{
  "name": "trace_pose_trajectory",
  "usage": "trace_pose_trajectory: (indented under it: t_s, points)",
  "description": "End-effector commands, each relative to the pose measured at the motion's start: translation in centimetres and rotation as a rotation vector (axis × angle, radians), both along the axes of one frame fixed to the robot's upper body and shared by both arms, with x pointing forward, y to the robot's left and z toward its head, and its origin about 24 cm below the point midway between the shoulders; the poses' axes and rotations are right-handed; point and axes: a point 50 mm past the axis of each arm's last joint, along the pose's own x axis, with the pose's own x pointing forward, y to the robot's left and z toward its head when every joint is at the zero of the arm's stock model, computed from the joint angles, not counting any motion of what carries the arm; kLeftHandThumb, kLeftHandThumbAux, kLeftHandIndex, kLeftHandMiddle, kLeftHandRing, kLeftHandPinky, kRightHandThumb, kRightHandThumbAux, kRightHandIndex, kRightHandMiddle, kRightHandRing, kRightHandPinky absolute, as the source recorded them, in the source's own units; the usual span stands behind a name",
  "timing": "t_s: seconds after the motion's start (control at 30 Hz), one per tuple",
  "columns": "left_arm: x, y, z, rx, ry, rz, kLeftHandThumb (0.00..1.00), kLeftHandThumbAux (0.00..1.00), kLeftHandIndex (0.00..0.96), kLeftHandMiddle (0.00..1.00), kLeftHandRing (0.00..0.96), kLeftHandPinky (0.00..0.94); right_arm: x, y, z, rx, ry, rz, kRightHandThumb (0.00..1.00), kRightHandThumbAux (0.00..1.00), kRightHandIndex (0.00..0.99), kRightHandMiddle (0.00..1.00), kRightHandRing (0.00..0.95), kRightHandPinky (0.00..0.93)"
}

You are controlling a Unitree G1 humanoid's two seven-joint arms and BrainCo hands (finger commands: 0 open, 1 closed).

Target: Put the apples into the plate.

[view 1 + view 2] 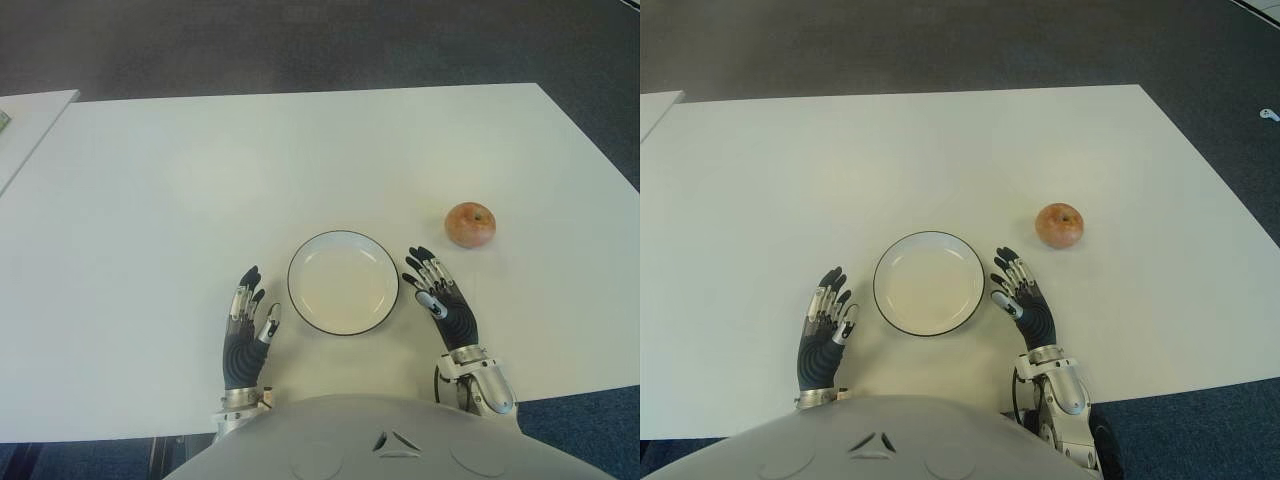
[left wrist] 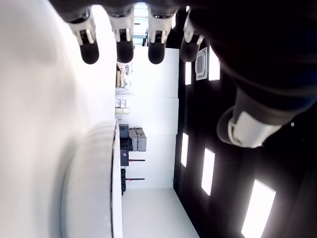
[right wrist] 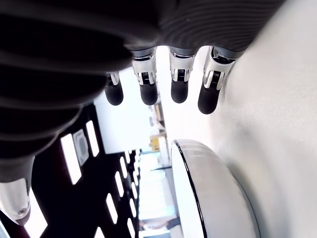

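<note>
Still Life on a White Table: One Apple, One Plate, Two Flat Hands

Broadly, a white table [image 1: 200,180] fills most of what I can see, with dark carpet [image 1: 300,40] beyond its far edge and off to the robot's right. A second pale surface [image 1: 25,120] shows at the far left, set apart from the main table by a narrow gap.

Near the robot's body sits a round white plate [image 1: 343,243] with a thin dark rim, and nothing lies in it. The left hand [image 1: 245,330] shows just to the left of the plate, palm facing inward, fingers [image 2: 89,49] stretched forward and a little apart, holding nothing. The right hand [image 1: 440,300] shows just to the right of the plate, likewise flattened with its fingers [image 3: 148,91] extended and spread, and it grips nothing either. Its wrist view catches the plate's rim close beside the fingertips.

Smallest of all is the single apple [image 1: 470,224], reddish with a yellow patch, stem dimple up. It stands on the bare table to the right of the plate and beyond the right hand's fingertips, slightly farther right than them, near but clearly not touching. It is well apart from the left hand, with the plate between.
</note>
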Motion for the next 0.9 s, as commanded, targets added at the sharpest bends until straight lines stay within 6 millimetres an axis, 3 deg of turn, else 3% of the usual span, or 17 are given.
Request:
trace_pose_trajectory:
  t_s: [0.03,0.37,0.47,0.77,0.9]
  points:
    - [-0.1,-0.3,-0.4,0.0,0.033,0.012,0.098,0.565,0.0,0.006,0.0,0.022,-0.4,-0.1,-0.7,0.002,0.047,-0.006,0.137,0.556,0.0,0.005,0.0,0.0]
    - [-0.1,-0.5,-0.5,-0.02,0.057,0.023,0.105,0.552,0.0,0.006,0.0,0.019,0.5,-1.0,1.4,-0.032,-0.05,-0.037,0.13,0.565,0.007,0.018,0.0,0.0]
    - [0.0,-0.7,-0.4,-0.023,0.05,0.021,0.111,0.55,0.0,0.008,0.0,0.019,1.2,-1.7,3.3,-0.049,-0.114,-0.04,0.13,0.571,0.009,0.018,0.0,0.0]
    - [0.2,-1.1,-0.2,-0.009,0.042,0.009,0.113,0.573,0.0,0.014,0.0,0.04,2.0,-1.9,5.5,-0.11,-0.229,-0.012,0.128,0.641,0.008,0.012,0.0,0.007]
    - [0.5,-1.2,-0.2,0.003,0.022,0.01,0.094,0.579,0.0,0.017,0.001,0.039,2.5,-1.6,6.7,-0.266,-0.361,-0.016,0.159,0.655,0.017,0.016,0.0,0.008]
